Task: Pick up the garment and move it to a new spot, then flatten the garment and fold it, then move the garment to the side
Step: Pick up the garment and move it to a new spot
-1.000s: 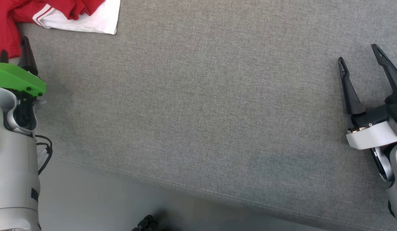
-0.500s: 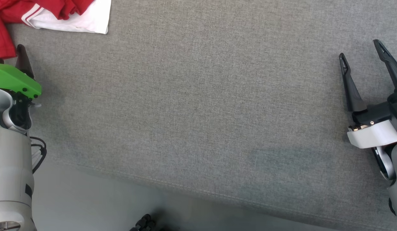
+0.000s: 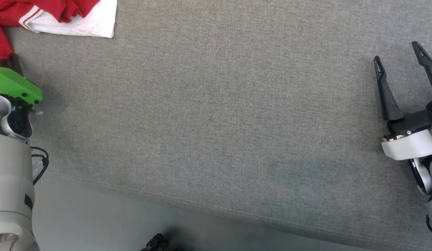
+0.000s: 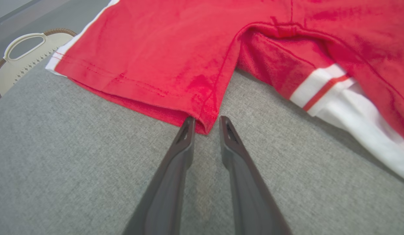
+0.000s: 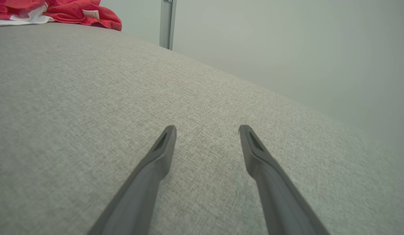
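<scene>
Garment (image 4: 156, 58), red and white, lies at the table's (image 3: 216, 122) far left. Left gripper (image 4: 207, 119) brackets its hem corner, half-closed; grip unclear. Right gripper (image 3: 395, 50) gapes, empty. Seat the corner deeper, then close fully on both layers before you lift.

The shirt (image 3: 62, 17) lies heaped on the cushion's (image 3: 216, 122) far left corner, right ahead of my left claw (image 4: 207, 120). From there to the right edge the cushion is bare, so I can sweep across freely. A basket (image 4: 16, 62) sits just off the edge beside the shirt, and a post (image 5: 167, 23) stands beyond the far edge.
</scene>
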Controlling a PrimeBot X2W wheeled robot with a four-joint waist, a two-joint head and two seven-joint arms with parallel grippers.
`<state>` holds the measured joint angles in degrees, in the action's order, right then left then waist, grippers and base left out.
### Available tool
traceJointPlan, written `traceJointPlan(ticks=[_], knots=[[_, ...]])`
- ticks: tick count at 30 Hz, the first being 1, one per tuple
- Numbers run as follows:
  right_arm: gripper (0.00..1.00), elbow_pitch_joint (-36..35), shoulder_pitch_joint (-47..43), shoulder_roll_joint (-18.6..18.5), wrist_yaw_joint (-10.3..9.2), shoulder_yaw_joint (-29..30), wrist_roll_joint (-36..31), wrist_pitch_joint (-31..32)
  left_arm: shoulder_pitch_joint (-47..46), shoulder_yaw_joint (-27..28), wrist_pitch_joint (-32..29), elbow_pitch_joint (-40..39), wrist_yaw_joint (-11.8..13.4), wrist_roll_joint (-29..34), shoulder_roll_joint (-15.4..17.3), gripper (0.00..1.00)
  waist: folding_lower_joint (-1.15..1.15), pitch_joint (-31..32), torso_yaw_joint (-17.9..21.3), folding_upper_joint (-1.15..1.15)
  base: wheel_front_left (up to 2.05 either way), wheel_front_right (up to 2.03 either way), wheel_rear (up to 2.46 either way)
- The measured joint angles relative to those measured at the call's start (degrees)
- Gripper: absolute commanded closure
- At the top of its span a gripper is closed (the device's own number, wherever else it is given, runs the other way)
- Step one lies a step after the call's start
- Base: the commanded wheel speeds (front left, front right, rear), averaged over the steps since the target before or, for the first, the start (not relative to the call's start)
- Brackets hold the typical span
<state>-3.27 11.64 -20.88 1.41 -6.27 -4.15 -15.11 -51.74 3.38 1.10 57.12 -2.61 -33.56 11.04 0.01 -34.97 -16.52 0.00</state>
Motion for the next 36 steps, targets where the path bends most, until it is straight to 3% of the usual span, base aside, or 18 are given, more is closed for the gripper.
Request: traceJointPlan(ticks=[1, 2, 12, 20, 29, 36], knots=[[0.00, 0.00, -0.02, -0.01, 0.00, 0.03, 0.03, 0.00, -0.08, -0.01, 0.04, 0.24, -0.19, 0.00, 0.02, 0.91, 0.00, 0.04, 0.01, 0.00, 0.00, 0.00, 0.00], [0.00, 0.00, -0.04, -0.01, 0.00, 0.05, 0.08, 0.00, -0.14, -0.02, 0.20, 0.62, -0.38, 0.00, 0.10, 1.00, 0.00, 0.07, 0.02, 0.00, 0.00, 0.00, 0.00], [0.00, 0.57, -0.40, -0.19, -0.47, 0.21, 0.15, 0.01, -1.64, -0.33, 2.76, 2.77, -1.51, 0.04, -0.07, 1.00, 0.00, 0.85, -0.21, 0.00, 0.00, 0.00, 0.00], [0.00, 2.18, -0.87, 0.68, -0.53, -0.42, 0.62, 0.02, -4.14, -1.91, 6.73, 1.23, -3.44, -0.01, -3.31, 1.00, 0.00, 2.91, -0.71, 0.00, 0.00, 0.00, 0.00], [0.00, 4.15, -1.02, 3.71, -0.54, -2.77, 1.57, 0.03, -3.97, -7.59, 8.56, -0.38, -4.46, 0.54, -9.46, 1.00, 0.00, 6.76, -0.57, 0.00, 0.00, 0.00, 0.00], [0.00, 5.54, -1.01, 7.51, -0.59, -4.91, 3.43, 0.04, -3.09, -14.61, 7.42, -5.23, -4.50, -0.69, -10.99, 1.00, 0.00, 10.56, 0.70, 0.00, 0.00, 0.00, 0.00]])
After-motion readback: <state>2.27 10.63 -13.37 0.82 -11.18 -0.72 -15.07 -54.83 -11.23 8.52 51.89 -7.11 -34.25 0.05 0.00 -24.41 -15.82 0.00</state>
